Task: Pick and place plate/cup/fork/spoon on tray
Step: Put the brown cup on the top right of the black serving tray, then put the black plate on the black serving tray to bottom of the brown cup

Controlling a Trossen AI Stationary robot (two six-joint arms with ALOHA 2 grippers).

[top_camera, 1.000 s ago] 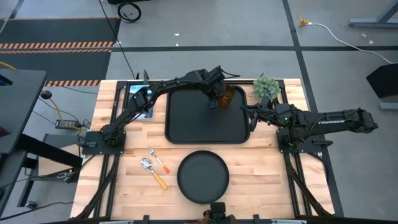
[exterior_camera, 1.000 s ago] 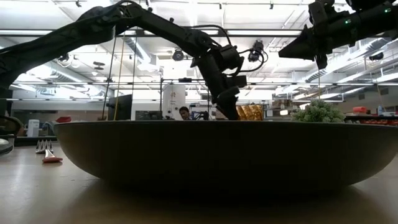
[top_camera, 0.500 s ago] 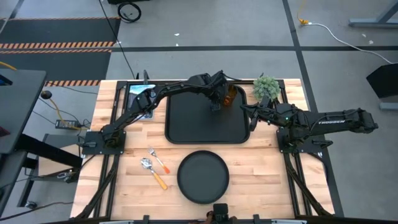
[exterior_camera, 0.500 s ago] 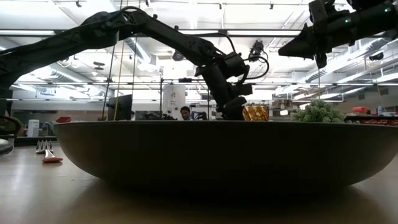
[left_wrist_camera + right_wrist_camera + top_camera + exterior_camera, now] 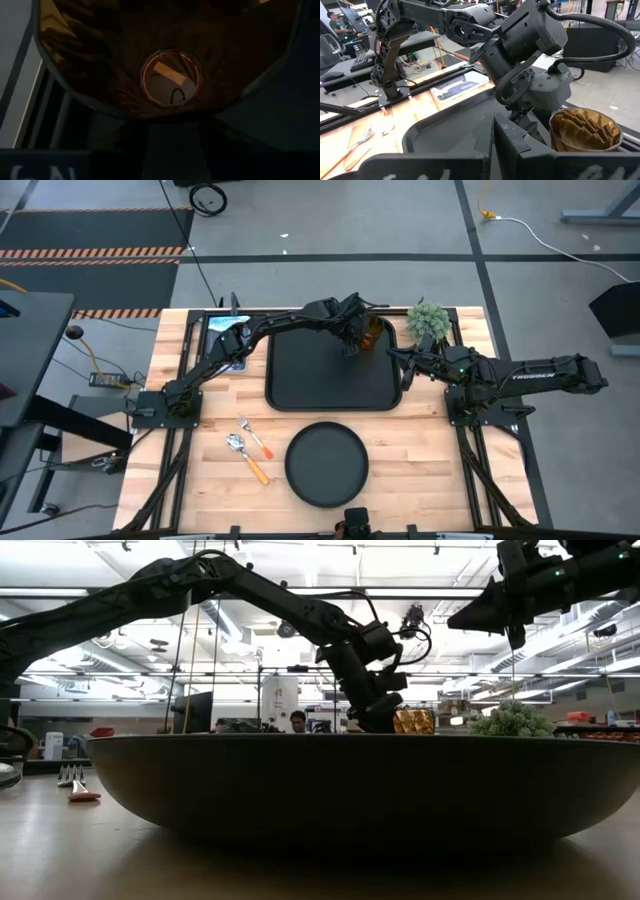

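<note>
The amber cup [image 5: 373, 334] stands upright at the far right corner of the black tray [image 5: 300, 395]. It also shows in the right wrist view [image 5: 585, 130]. My left gripper [image 5: 350, 345] is part open against it, on its left side. My right gripper [image 5: 392, 358] is shut and empty, and hovers over the tray's right edge. The round black plate [image 5: 326, 464] lies on the table near the front edge. The fork [image 5: 258, 438] and the spoon [image 5: 247, 457] lie flat on the table to the plate's left. My left gripper pushes against the cup, on the side toward the table's left. The fingers [image 5: 522, 117] come from above, slanting down. The left wrist view looks down into the cup [image 5: 172, 77]. Darkness hides the contact place.
A small green plant [image 5: 428, 320] stands just beyond the tray's far right corner. A flat blue-grey device [image 5: 225, 335] lies at the table's far left. Bare wood shows left and right of the plate. A person sits in the room behind the table [image 5: 296, 722].
My left gripper has pushed the cup a little toward the table's right, to the tray's far right corner. In the low view the cup has come out from behind the gripper and shows upright to its right.
</note>
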